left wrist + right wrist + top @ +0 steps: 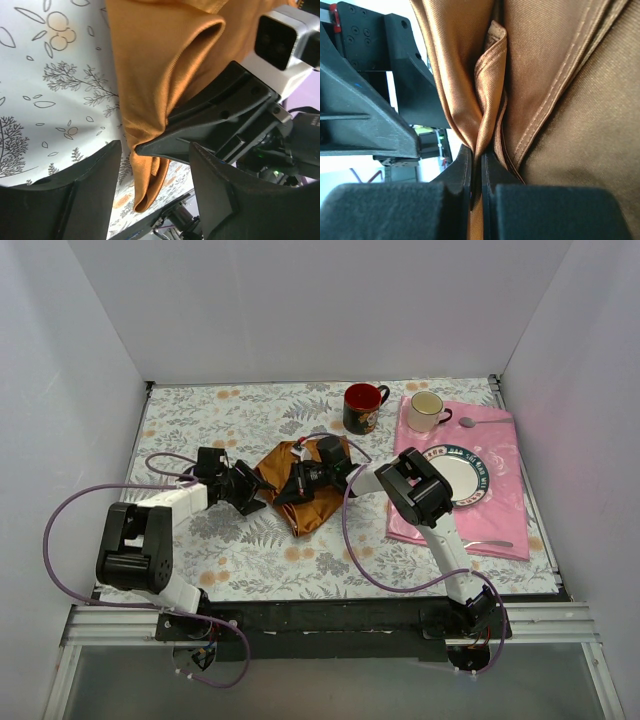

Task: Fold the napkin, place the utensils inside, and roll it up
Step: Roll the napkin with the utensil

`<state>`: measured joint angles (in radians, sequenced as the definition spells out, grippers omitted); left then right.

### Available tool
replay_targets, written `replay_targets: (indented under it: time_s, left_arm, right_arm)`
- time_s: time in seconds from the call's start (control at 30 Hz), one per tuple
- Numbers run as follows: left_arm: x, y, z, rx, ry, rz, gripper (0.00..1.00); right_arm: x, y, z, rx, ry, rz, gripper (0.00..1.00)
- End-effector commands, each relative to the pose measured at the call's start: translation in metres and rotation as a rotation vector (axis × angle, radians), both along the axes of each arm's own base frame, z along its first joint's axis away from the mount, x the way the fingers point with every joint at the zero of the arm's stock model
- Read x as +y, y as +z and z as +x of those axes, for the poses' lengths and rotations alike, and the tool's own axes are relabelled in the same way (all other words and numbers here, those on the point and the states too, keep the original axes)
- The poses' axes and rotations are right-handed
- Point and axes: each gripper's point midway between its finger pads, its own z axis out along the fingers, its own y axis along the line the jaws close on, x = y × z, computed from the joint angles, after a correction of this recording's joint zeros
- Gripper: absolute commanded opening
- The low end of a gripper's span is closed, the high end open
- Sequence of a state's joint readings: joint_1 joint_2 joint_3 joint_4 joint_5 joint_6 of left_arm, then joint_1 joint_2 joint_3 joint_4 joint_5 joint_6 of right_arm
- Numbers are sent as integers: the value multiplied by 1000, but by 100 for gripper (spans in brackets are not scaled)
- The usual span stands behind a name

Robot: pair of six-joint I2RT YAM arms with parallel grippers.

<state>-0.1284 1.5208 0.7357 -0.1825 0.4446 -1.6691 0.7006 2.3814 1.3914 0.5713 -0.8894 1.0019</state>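
The rust-orange napkin [305, 502] lies bunched and creased in the middle of the table. My right gripper [292, 486] is shut on a fold of it, and the right wrist view shows the cloth [570, 100] pinched between the closed jaws [477, 160]. My left gripper [252, 490] is open at the napkin's left edge. In the left wrist view its fingers [90, 190] straddle a hanging fold of the napkin [150, 75] and the right gripper's finger [220, 115]. One silver utensil [490, 543] lies at the pink cloth's near edge, another [482, 422] at its far edge.
A pink cloth [500, 510] at the right carries a small patterned plate [455, 475] and a cream mug [427, 412]. A dark red mug [362, 407] stands behind the napkin. White walls enclose the floral tablecloth [200, 420] on three sides.
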Motion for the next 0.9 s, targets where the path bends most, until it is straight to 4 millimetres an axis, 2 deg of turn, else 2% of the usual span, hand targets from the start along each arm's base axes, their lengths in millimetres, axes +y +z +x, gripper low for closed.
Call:
replay_targets:
  time_s: [0.0,0.07,0.2,0.27,0.3,0.37,0.4,0.57,0.63,0.67,0.87]
  left_arm:
    - [-4,13,17,-30,17,-14,53]
    - [-5,17,24,-52,10,-15,53]
    - [-4,8,27,-7,1,3,52]
    - [-1,0,22,57,12,25,44]
    - [0,-2,25,72,14,35,41]
    - [2,-6,21,122,17,56,38]
    - [1,-4,23,119,13,64,38]
    - [7,-5,25,145,7,162,57]
    - [9,-3,30,142,-4,207,57]
    - [12,-11,26,178,-4,245,57]
    - [11,-28,25,238,-52,330,57]
  right_arm:
    - [-11,-30,6,-36,-19,-140,1]
    - [-14,-32,8,-66,-3,-166,1]
    - [-16,-35,13,-116,10,-217,3]
    - [-14,-31,17,-148,13,-220,4]
    - [-15,-31,18,-147,13,-229,4]
    - [-12,-28,21,-169,17,-228,4]
    - [-13,-28,20,-167,19,-240,4]
    - [-7,-20,23,-192,17,-234,5]
    - [-5,-18,23,-194,19,-231,5]
    - [-4,-16,23,-196,21,-229,5]
    - [1,-13,24,-222,23,-230,4]
